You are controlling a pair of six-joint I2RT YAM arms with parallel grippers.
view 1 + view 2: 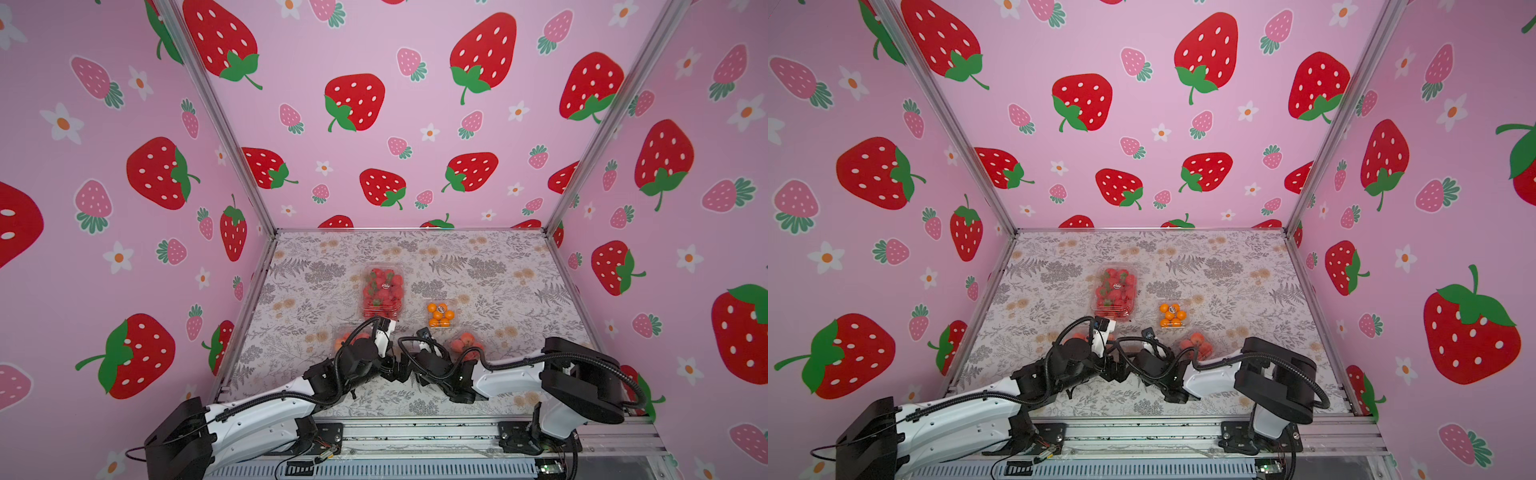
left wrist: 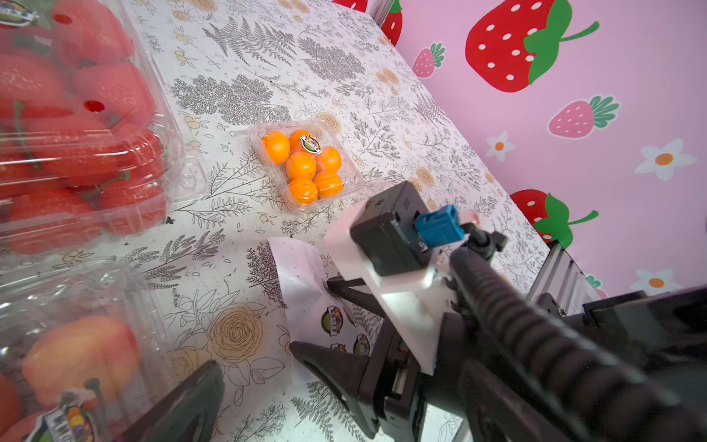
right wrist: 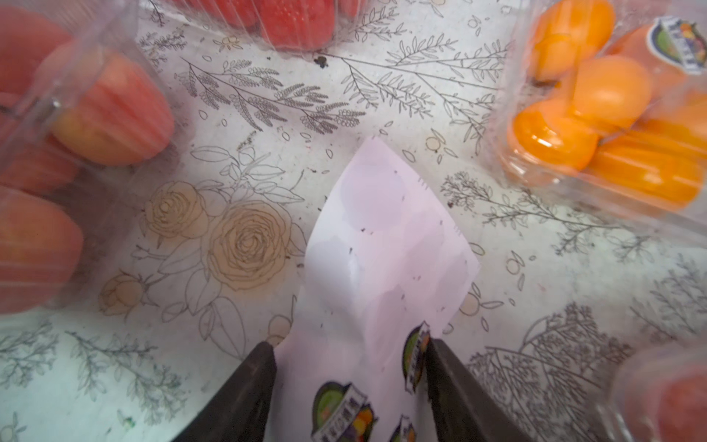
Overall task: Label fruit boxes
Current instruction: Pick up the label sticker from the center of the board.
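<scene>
Pink walls printed with red strawberries and white flowers, silver aluminium corner posts, bench covered in white grey-fern, tan-rose paper, soft even light.

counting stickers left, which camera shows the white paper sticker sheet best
Right wrist: the white paper sticker sheet fills the centre, stickers by the right gripper. Left wrist shows part; in both top views arms hide it.

We see the right gripper, its dark fingers apart on either side of a curled white sticker sheet on the floral surface, with a peach punnet left, the strawberry punnet far and the orange punnet far right.
</scene>
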